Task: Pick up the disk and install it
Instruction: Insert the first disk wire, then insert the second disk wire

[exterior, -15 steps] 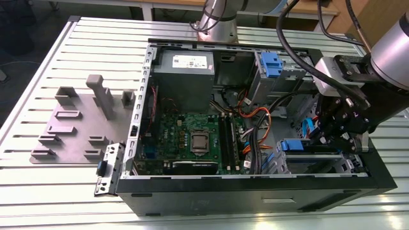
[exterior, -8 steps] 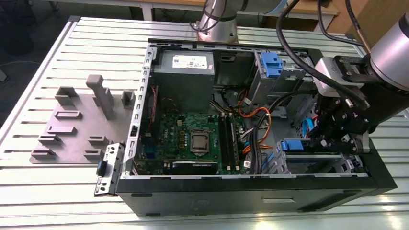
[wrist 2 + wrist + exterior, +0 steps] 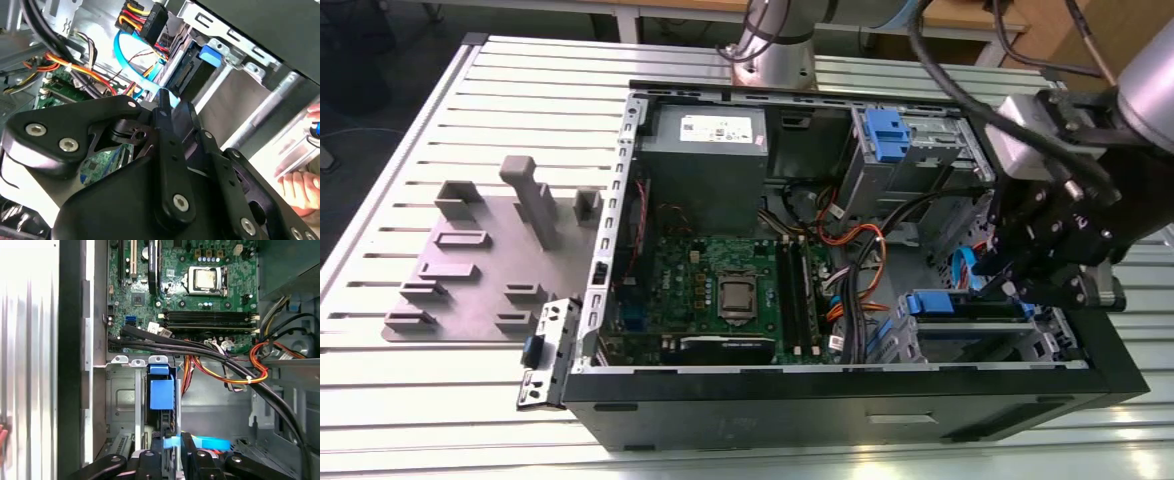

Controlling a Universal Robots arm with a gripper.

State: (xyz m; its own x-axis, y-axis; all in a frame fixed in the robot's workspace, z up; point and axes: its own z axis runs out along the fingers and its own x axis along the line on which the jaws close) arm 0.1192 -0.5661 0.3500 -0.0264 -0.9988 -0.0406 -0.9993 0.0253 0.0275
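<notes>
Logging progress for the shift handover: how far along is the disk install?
Done: the flat silver-metal disk with blue plastic end piece stands in the grey metal drive bay. In hand: the black end effector sits at the bay, close by the disk. Left: I cannot tell whether the disk is fully seated.

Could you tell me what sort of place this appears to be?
Probably a robotics lab or workshop: an opened computer case on a slotted metal table, a grey fixture plate beside it, and a robot arm over it.
</notes>
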